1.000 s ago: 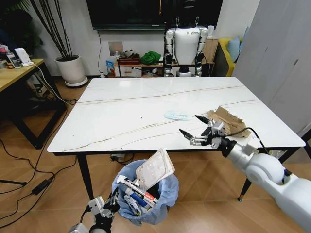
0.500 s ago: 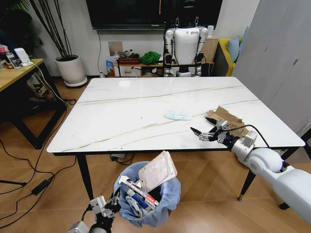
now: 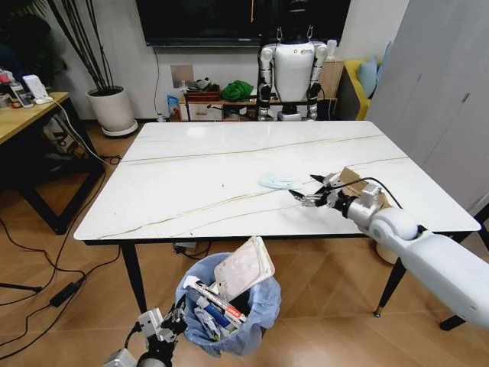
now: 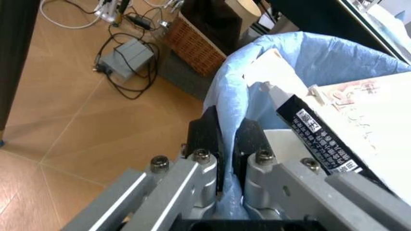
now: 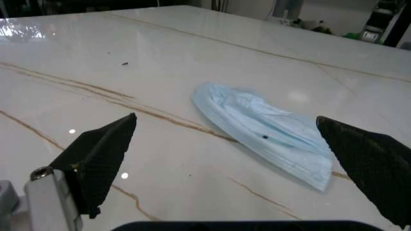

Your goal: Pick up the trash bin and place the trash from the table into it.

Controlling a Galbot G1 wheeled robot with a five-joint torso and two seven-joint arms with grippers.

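White veined table (image 3: 206, 172) bearing face mask (image 3: 279, 182), torn cardboard (image 3: 353, 180).

Glossy veined marble-like table (image 3: 229, 176), soft pleated cloth face mask (image 5: 270, 132), crinkly plastic-lined trash bin (image 3: 260, 306).

Left gripper (image 4: 226, 139) clamped on the blue-bag-lined rim of the trash bin (image 4: 282, 57), dark fingers (image 4: 207, 134) pinching the plastic. Inside: black printed packet (image 4: 321, 142), white packaging (image 4: 366, 115). Below: wooden floor (image 4: 70, 110), grey power adapter (image 4: 125, 57) with cables, wicker basket (image 4: 192, 45).
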